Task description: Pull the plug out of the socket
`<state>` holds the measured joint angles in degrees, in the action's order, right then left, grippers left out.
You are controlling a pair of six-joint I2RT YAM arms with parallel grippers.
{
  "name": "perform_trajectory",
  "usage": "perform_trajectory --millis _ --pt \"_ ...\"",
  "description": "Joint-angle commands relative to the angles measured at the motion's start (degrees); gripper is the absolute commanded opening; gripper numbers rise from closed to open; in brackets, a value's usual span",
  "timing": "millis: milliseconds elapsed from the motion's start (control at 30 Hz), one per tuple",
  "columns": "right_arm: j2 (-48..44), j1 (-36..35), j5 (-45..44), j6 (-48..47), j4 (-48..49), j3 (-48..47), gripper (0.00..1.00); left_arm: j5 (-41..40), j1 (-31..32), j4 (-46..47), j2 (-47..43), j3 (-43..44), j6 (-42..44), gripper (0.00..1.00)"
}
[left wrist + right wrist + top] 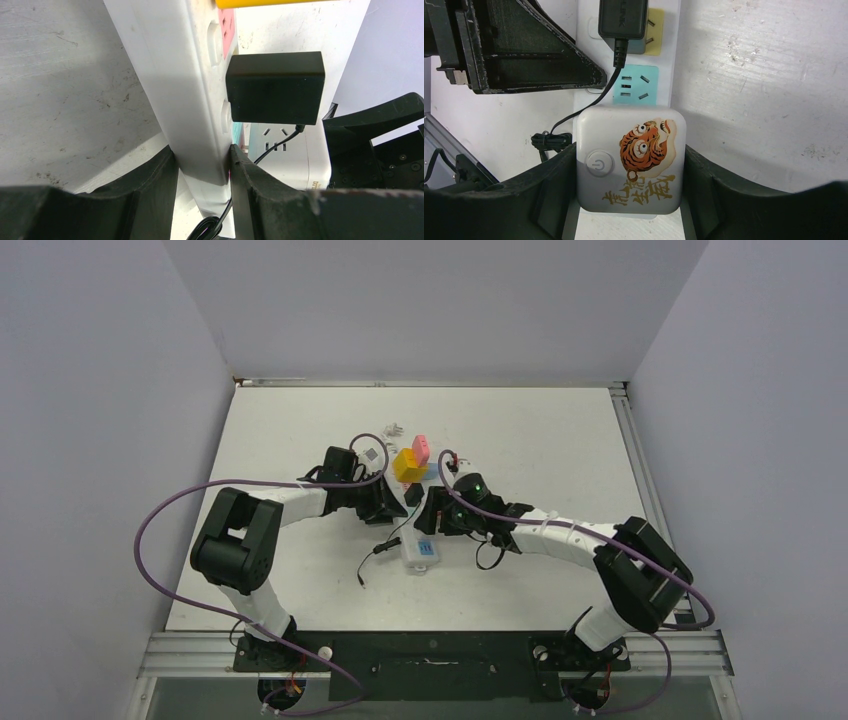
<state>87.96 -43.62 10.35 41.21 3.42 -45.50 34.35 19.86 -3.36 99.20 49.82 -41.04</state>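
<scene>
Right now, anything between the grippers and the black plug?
Nothing visible. Only the left clamps the socket itself: left gripper on its edge beside the black plug, right gripper on the white tiger-printed plug, one bare blue outlet short of the black one. The black plug's top is exposed.

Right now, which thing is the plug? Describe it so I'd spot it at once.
Look at the long white power strip lying between the two arms, mid-table. Beside the bare blue outlet, in the right gripper, sits the plug. It is the white block on the strip, with a tiger picture on it.
</scene>
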Motion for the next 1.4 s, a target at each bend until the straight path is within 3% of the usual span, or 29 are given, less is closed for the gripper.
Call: perform_trajectory --millis 0,333,833,1133,1367 --pt "-4.29 0.15 -1.51 -0.43 4.29 -0.61 0.05 -3.1 -0.08 -1.52 -2.17 1.54 4.55 0.0" --pt "-4.76 -5.5 -14.28 -3.99 -3.23 -4.98 0.05 -3.5 0.09 -2.07 -1.69 1.82 4.84 0.0" --pt "-9.87 -3.07 -14.9 -4.2 -5.14 -3.73 0.05 -3.32 0.17 -2.29 -2.14 1.94 4.87 0.0" --pt "-16.58 10.39 -16.62 -4.56 -15.5 0.78 0.05 -3.06 2.45 -2.2 -2.52 1.86 4.76 0.0" --pt "-19.15 29.13 -2.57 -5.42 -13.91 7.12 0.1 -3.02 3.67 -2.34 -2.34 1.94 4.92 0.0"
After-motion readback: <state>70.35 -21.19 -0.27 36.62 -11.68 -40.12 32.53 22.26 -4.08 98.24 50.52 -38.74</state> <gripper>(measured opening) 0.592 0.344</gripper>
